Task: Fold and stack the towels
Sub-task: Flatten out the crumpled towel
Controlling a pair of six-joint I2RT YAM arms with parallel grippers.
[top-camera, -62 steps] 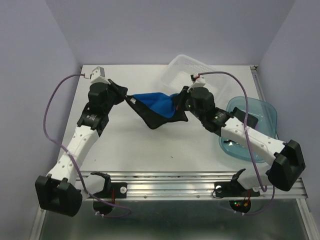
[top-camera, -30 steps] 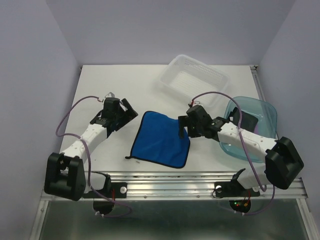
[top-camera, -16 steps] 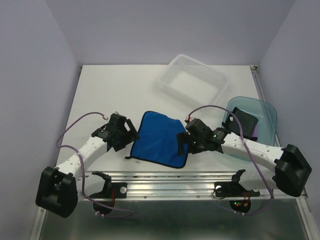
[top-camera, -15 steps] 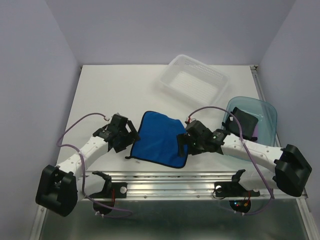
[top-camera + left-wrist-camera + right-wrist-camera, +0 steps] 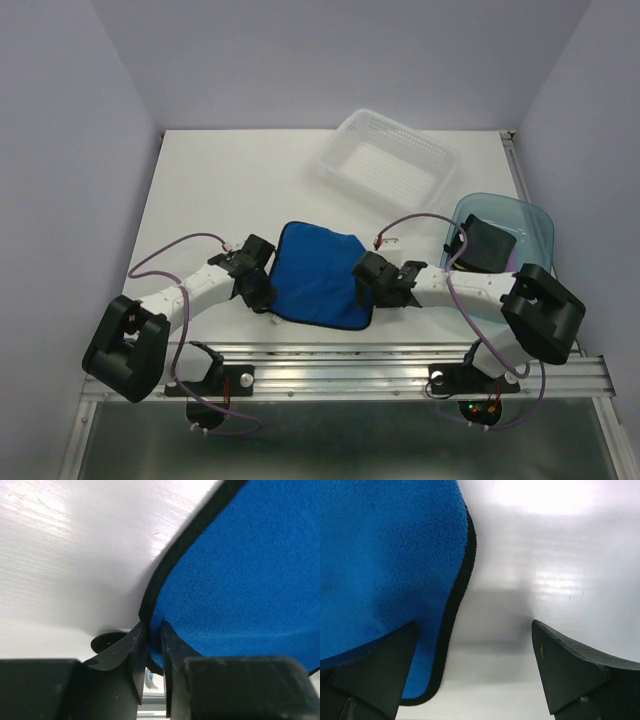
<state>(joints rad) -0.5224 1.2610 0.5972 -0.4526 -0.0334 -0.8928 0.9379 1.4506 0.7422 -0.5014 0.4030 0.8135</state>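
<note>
1. Left tool (image 5: 151,630) sits at the near-left corner of the blue towel (image 5: 318,283). Its two fingers are drawn almost together, with the towel's dark hem pinched between them.
2. Right tool (image 5: 473,625) is at the towel's near-right corner with its fingers spread wide apart. One finger is over the blue cloth, the other is over bare counter (image 5: 230,180), and it grips nothing.
3. From above, I see the blue towel lying flat and fully spread in the middle of the counter's near half, between the two arms. No fold is in it yet.
4. To the right, a black towel (image 5: 488,243) rests inside the blue-green tray (image 5: 535,222). I cannot tell how neatly it is folded, or what lies under it.
5. A white perforated basket (image 5: 352,124) stands at the back, well apart from the towel.
6. I judge the task part done: the blue towel must still be folded and added to the stack.
</note>
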